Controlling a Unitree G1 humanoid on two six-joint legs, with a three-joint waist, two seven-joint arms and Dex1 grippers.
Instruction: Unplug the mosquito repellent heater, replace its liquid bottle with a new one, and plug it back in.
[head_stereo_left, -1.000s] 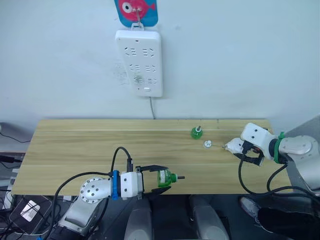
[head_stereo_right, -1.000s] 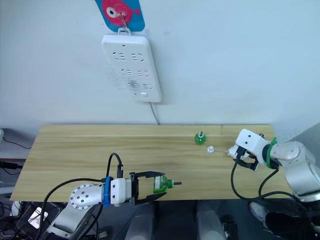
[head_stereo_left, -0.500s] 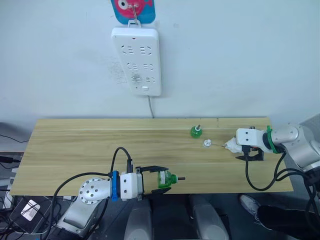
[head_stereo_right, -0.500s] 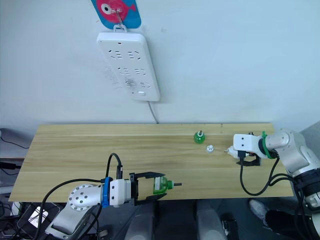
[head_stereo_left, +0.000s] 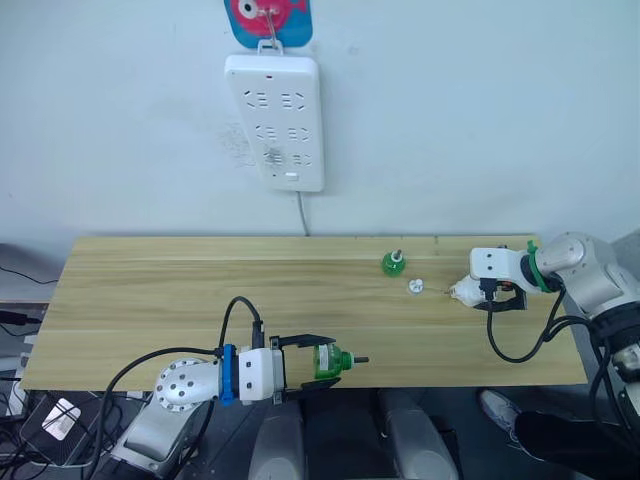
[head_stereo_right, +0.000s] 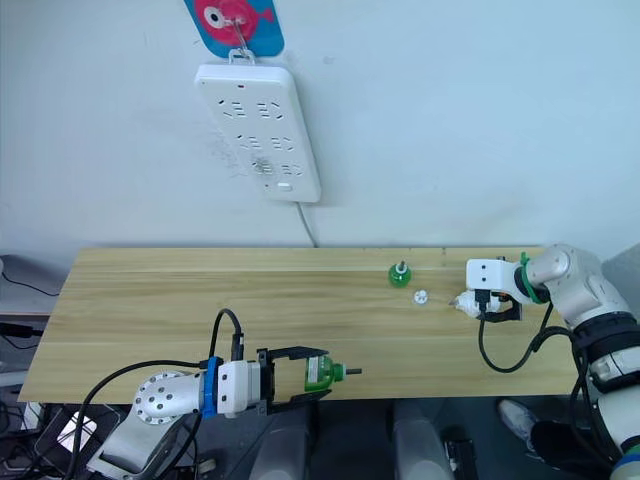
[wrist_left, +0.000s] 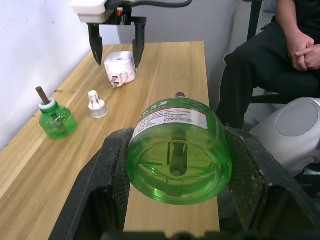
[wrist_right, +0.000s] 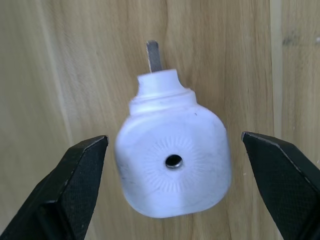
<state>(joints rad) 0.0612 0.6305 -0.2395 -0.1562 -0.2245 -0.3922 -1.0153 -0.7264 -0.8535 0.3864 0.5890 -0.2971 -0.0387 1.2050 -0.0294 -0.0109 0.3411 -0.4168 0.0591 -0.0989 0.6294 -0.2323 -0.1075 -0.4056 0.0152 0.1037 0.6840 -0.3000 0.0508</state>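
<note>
Right gripper (wrist_right: 172, 195) has swung round over heater since a second ago; my fingers (wrist_right: 75, 185) now spread wide, straddling mosquito repellent heater (wrist_right: 172, 167) lying on desk (head_stereo_left: 150, 290), no contact. Left gripper (wrist_left: 172, 200) clamped on green bottle (wrist_left: 175, 150) off desk's near edge. Other green bottle (head_stereo_left: 393, 264) upright, small white cap (head_stereo_left: 415, 287) between it and heater.

The fish sticker (head_stereo_left: 268, 18) above the power strip (head_stereo_left: 275, 121) is cut off by the frame edge. The bottle's (wrist_left: 176, 150) wick tip is mostly hidden behind its body. 2 heater (wrist_right: 173, 169) prongs show. The seated person (wrist_left: 280, 50) is cropped
</note>
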